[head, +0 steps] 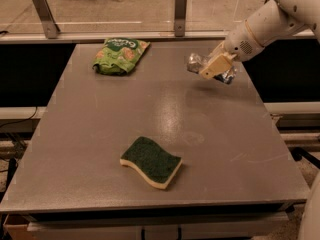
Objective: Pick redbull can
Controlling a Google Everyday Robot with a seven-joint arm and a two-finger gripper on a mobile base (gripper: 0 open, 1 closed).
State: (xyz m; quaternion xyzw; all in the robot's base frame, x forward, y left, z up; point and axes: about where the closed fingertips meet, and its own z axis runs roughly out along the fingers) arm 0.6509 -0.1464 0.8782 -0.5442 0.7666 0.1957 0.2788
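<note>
The redbull can [194, 63], a dented silver can with blue patches, lies crosswise in my gripper [214, 67] over the far right of the grey table [100, 149]. The gripper's tan fingers [216, 65] are shut across the can's middle, and its ends stick out on the left and on the lower right. The can hangs slightly above the tabletop, with a faint shadow beneath it. My white arm comes in from the upper right.
A green snack bag [120, 55] lies at the far left of the table. A green sponge with a yellow base [151, 161] lies near the front middle. A rail with posts [181, 12] runs behind the table. The table's right edge is close to the gripper.
</note>
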